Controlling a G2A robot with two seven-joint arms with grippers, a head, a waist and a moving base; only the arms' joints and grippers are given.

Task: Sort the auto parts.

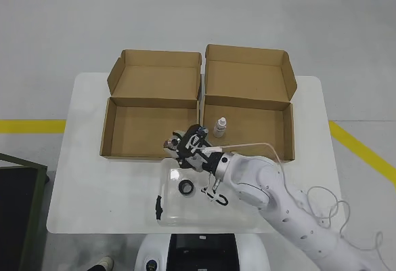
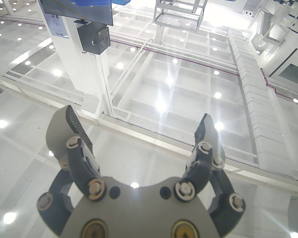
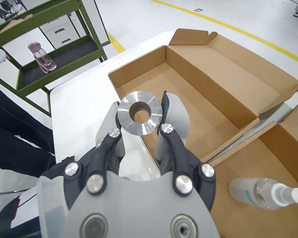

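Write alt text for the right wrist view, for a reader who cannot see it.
The right gripper is shut on a shiny metal ring, held over the edge of an open cardboard box. A clear spray bottle sits in a second box beside it.

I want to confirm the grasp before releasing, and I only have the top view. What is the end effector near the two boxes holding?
Observer: The right end effector is shut on a shiny metal ring, gripped by its outer rim.
Operator: And the left one?
Observer: The left end effector is open and empty, pointing up at the ceiling.
Operator: What is that small bottle?
Observer: A clear spray bottle with a white nozzle, standing upright in a cardboard box.
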